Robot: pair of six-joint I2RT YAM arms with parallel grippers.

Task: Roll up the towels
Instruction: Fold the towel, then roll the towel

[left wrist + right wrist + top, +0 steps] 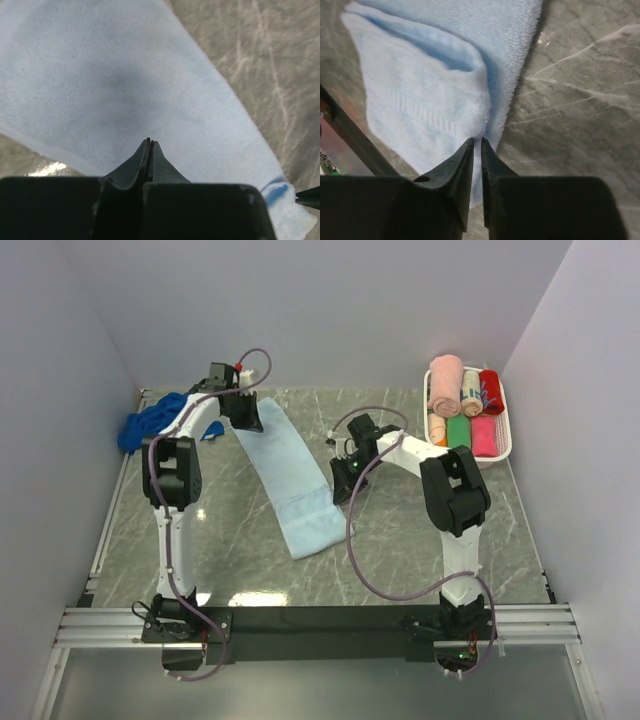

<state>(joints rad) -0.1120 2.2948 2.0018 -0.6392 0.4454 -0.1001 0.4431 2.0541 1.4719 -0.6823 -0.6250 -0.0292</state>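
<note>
Now the right pincer (476, 144) nips the pale blue towel (420, 100) by the edge at its tips, while the left pincer (150, 143) sits squeezed together just above it (holding nothing); roll slowly, tight, edges lined up

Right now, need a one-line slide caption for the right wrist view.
Right tool pinches the folded edge of the pale blue towel on the grey marble table.

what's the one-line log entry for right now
pale blue towel: spread out, unrolled | left gripper: shut, empty, over its far end | right gripper: pinching its folded edge | dark blue towel: bunched, far left
</note>
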